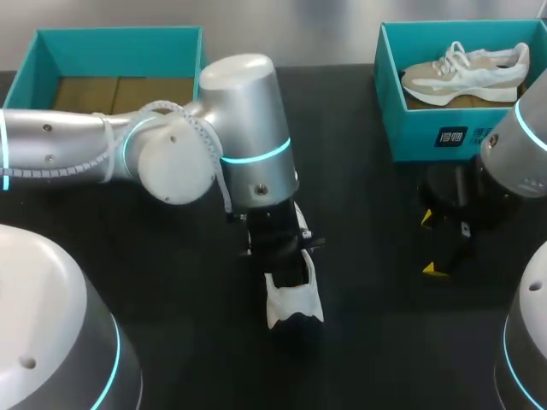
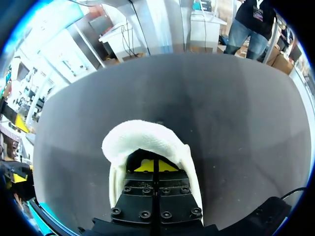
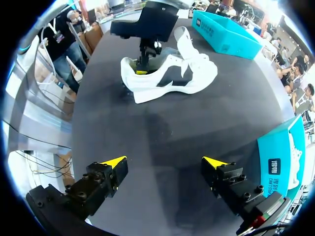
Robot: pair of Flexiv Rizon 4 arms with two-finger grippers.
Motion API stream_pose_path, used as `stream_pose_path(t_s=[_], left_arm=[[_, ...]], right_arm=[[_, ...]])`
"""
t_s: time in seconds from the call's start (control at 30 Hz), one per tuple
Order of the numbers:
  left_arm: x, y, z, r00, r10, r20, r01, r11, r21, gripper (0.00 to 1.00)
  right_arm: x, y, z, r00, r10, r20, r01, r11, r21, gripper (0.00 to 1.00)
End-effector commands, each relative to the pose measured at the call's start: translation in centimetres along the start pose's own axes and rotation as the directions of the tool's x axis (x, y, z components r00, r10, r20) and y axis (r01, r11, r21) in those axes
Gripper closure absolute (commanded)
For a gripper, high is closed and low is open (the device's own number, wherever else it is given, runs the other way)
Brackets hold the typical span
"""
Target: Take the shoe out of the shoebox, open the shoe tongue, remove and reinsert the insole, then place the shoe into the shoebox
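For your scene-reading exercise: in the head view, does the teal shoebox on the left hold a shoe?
No, the left shoebox shows only its bare brown floor inside its teal walls.

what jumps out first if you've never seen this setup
The left gripper sits inside the heel opening of a white shoe in the middle of the table. At the far edge are two teal boxes: the right box holds a beige-and-white shoe, and the left box holds none. The right gripper hangs open near the right box.

White shoe [image 3: 170, 78] (black panel); teal shoebox [image 1: 410, 128]; black table [image 1: 171, 290]; yellow fingertips [image 3: 114, 161].
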State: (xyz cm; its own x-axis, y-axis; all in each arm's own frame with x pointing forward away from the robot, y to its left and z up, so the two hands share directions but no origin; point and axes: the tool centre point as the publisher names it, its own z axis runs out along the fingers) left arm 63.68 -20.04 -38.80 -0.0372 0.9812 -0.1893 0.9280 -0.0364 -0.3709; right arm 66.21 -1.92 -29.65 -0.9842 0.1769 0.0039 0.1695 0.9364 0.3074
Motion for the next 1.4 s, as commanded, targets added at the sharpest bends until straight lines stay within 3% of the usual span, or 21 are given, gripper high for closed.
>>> stream_pose_path(t_s=[0.03, 0.27, 0.47, 0.63, 0.87, 1.13, 1.4], left_arm=[[-0.3, 0.3, 1.7, 1.0, -0.002, -0.027, 0.002, 1.0, -0.015, 1.0], [0.2, 1.8, 2.2, 0.998, -0.043, -0.048, 0.039, 0.997, -0.072, 1.0], [0.1, 2.3, -0.9, 0.998, -0.059, -0.015, 0.057, 0.989, -0.138, 1.0], [-0.6, 1.8, -2.5, 0.998, -0.054, 0.024, 0.056, 0.988, -0.142, 1.0], [-2.2, 0.7, 0.0, 1.0, -0.018, -0.005, 0.017, 0.995, -0.094, 1.0], [-0.9, 2.2, 3.3, 0.996, -0.048, -0.073, 0.038, 0.99, -0.133, 1.0], [0.3, 5.8, 1.9, 0.99, -0.103, -0.098, 0.077, 0.969, -0.234, 1.0]], right_arm=[[0.1, 0.0, 0.1, 1.0, 0.001, 0.003, -0.001, 1.0, 0.002, 0.0], [0.1, 0.0, 0.1, 1.0, 0.001, 0.003, -0.001, 1.0, 0.002, 0.0], [0.1, 0.0, 0.1, 1.0, 0.001, 0.003, -0.001, 1.0, 0.002, 0.0], [0.1, 0.0, 0.1, 1.0, 0.001, 0.003, -0.001, 1.0, 0.002, 0.0], [0.1, 0.0, 0.1, 1.0, 0.001, 0.003, -0.001, 1.0, 0.002, 0.0], [0.1, 0.0, 0.1, 1.0, 0.001, 0.003, -0.001, 1.0, 0.002, 0.0], [0.1, 0.0, 0.1, 1.0, 0.001, 0.003, -0.001, 1.0, 0.002, 0.0]])
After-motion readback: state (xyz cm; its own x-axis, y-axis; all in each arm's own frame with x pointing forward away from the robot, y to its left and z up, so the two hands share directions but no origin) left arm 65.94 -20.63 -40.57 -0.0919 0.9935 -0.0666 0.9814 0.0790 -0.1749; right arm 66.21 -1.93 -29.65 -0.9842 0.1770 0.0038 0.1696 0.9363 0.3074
